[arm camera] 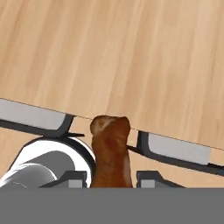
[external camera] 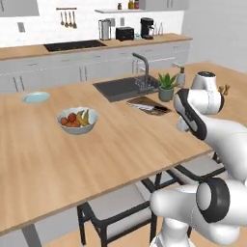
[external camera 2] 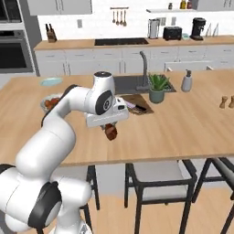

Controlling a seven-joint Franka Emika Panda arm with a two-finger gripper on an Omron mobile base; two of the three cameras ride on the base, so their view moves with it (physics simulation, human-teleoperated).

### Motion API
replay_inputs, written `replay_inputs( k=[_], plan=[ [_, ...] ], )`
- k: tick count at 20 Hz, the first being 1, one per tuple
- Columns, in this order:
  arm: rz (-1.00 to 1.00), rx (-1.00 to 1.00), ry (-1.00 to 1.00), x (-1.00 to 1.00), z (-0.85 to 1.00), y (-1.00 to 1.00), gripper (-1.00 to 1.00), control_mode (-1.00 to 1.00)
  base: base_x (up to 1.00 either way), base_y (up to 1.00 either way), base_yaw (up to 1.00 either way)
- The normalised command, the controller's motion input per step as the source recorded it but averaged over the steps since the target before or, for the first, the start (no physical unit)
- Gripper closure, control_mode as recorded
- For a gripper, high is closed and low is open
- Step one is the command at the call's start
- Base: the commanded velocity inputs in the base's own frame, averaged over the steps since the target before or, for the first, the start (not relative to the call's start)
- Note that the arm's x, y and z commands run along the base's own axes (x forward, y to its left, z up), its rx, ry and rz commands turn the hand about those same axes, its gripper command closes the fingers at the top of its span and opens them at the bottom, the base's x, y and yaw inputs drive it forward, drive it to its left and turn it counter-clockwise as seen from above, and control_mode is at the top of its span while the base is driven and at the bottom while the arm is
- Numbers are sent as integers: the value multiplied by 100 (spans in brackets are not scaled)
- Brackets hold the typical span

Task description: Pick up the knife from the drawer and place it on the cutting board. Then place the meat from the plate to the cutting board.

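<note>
Above the desk [external camera 2: 192,123], near its front edge: tool [external camera 2: 110,131] clenched on the meat [external camera 2: 110,132], held clear of the wood. Board [external camera 2: 137,101] at 1 o'clock from the tool, beside the sink [external camera 2: 125,84], knife [external camera: 150,108] lying on it. Plate [external camera: 36,97] bare at far left; fruit bowl [external camera: 77,120] between.

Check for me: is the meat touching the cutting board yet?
Apart. Right base view shows the meat hanging from the gripper above bare counter, short of the cutting board.
</note>
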Motion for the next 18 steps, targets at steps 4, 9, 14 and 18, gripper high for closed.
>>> replay_inputs(
  k=[4,9,14,18],
  plan=[
    [0,0,0,0,0,0,100,100,74,-64,52],
    [0,0,0,0,0,0,100,100,76,-65,49],
    [0,0,0,0,0,0,100,100,59,-46,36],
    [0,0,0,0,0,0,100,100,-9,-30,4]
  ],
)
